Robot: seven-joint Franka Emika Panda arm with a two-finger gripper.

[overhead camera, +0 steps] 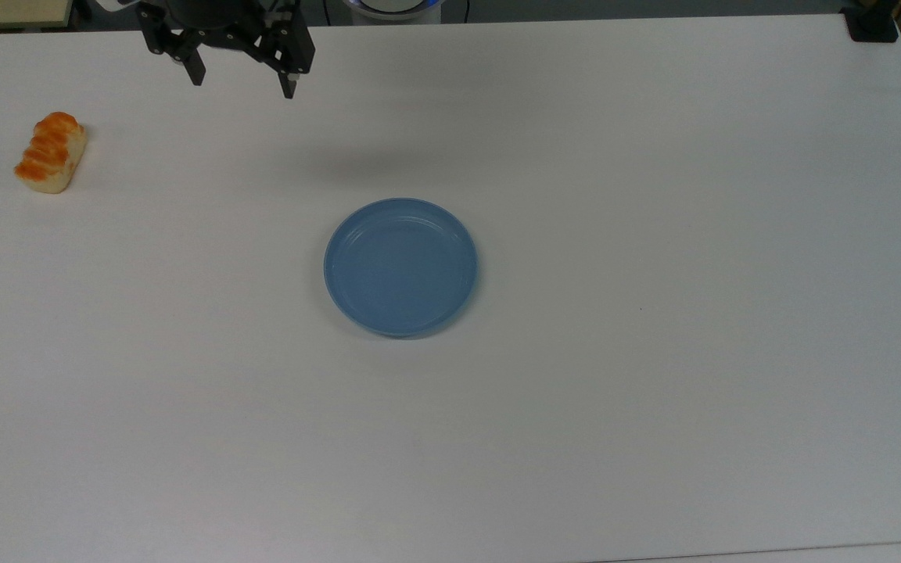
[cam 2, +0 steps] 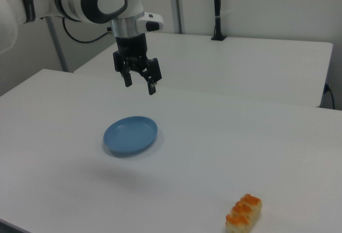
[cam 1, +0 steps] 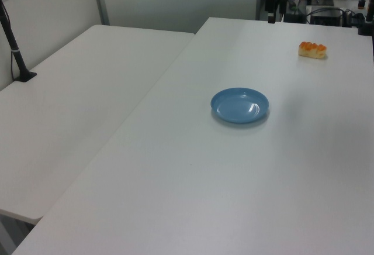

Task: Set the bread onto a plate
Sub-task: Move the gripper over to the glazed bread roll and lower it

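Observation:
The bread [overhead camera: 51, 153] is a small loaf with an orange-brown crust, lying on the white table at the top view's far left. It also lies at the left view's upper right [cam 1: 312, 50] and the right view's bottom right [cam 2: 244, 214]. The light-blue plate [overhead camera: 400, 267] sits bare near the table's middle, also seen as the plate [cam 1: 239, 104] and the plate [cam 2: 131, 135]. My gripper [overhead camera: 243, 84] hangs open and holds nothing, high above the table at the top view's upper left, between bread and plate. In the right view the gripper [cam 2: 140, 85] hovers above the plate's far side.
The white table [overhead camera: 654, 313] spreads wide around the plate. A second white table [cam 1: 87, 103] adjoins it on the left view's left. A black clamp post [cam 1: 14, 50] stands there, and another black mount [overhead camera: 873, 23] sits at the top view's upper right corner.

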